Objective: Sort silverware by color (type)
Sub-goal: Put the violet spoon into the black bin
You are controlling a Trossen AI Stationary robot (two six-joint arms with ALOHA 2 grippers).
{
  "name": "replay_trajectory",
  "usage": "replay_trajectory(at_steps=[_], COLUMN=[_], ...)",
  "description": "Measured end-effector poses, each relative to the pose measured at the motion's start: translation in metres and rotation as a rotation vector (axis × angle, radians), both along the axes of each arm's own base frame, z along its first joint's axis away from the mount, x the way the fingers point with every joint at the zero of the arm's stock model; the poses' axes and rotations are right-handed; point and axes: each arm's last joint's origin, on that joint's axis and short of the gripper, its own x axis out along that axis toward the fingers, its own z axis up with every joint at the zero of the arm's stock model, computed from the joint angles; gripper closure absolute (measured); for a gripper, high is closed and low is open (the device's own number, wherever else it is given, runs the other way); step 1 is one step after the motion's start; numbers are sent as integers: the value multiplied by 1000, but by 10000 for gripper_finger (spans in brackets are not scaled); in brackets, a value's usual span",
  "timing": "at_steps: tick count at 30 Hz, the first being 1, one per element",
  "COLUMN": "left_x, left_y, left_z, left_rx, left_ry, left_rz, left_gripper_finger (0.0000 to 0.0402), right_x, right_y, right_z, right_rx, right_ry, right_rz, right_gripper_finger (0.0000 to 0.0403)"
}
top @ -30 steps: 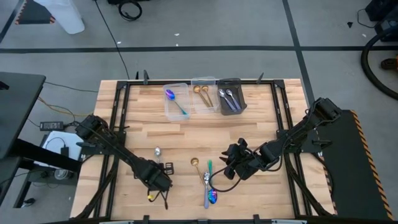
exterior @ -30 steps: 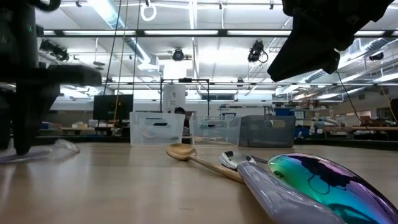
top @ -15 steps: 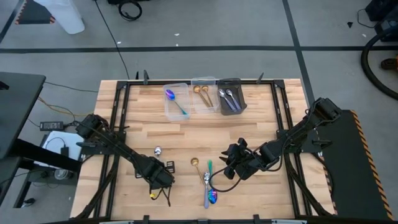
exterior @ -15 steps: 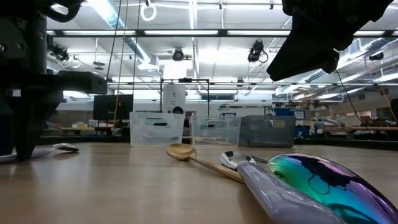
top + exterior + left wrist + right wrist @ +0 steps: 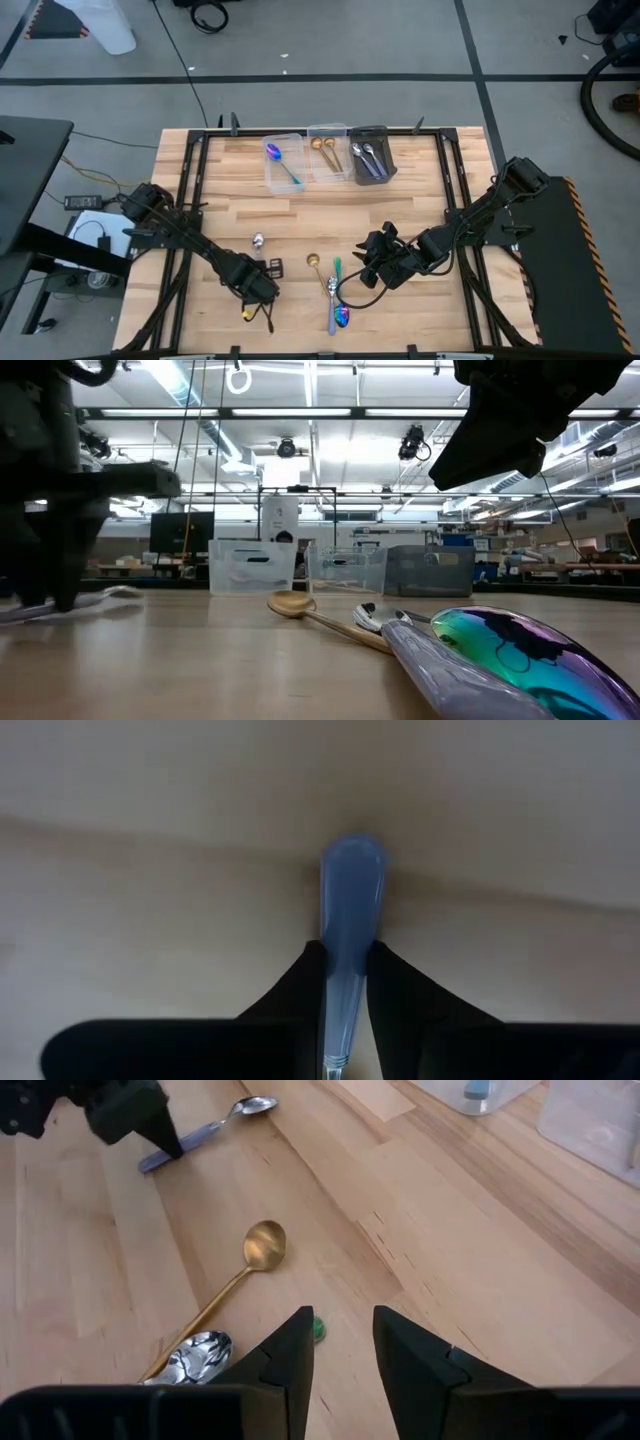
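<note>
My left gripper [image 5: 256, 276] points down near the table's front left, shut on a silver spoon [image 5: 258, 241] whose bowl [image 5: 255, 1104] points toward the far edge. My right gripper [image 5: 340, 1348] hangs open above the table, right of centre, with nothing between its fingers. Below and in front of it lie a gold spoon [image 5: 262, 1245], a silver spoon bowl [image 5: 200, 1355] and a green handle tip [image 5: 316, 1327]. An iridescent spoon [image 5: 510, 650] lies bowl-up near the front edge. My left gripper pinches the silver spoon's handle [image 5: 350, 935] between its two fingers, a short way from the handle's rounded free end [image 5: 352, 870]. The fingers [image 5: 150, 1125] come from above, pointing down, on either side of the handle. The spoon lies low along the table.
Three bins stand at the far edge. A clear one [image 5: 283, 160] holds an iridescent spoon, a clear one [image 5: 327, 150] holds gold spoons, and a dark grey one [image 5: 370, 155] holds silver spoons. Bare wood lies between the bins and the loose spoons.
My left gripper has stayed over the silver spoon and closed in on its handle, taking hold. The spoon's bowl has shifted a little toward the far right. My right gripper has kept still.
</note>
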Motion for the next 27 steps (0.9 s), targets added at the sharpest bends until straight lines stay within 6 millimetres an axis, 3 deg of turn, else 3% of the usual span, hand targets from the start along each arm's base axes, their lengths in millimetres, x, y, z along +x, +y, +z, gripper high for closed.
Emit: replay_trajectory(at_steps=[13,27], left_x=[8,44], left_y=[13,37], left_z=[32,42], left_rx=[10,133], left_ry=[-211,-487], left_rz=[60,82], left_gripper_finger=[346,346], right_x=[0,1], right_y=[0,1], right_z=[0,1], right_rx=[1,-2], right_ry=[-2,-2], right_rz=[0,17], right_gripper_finger=[286,286])
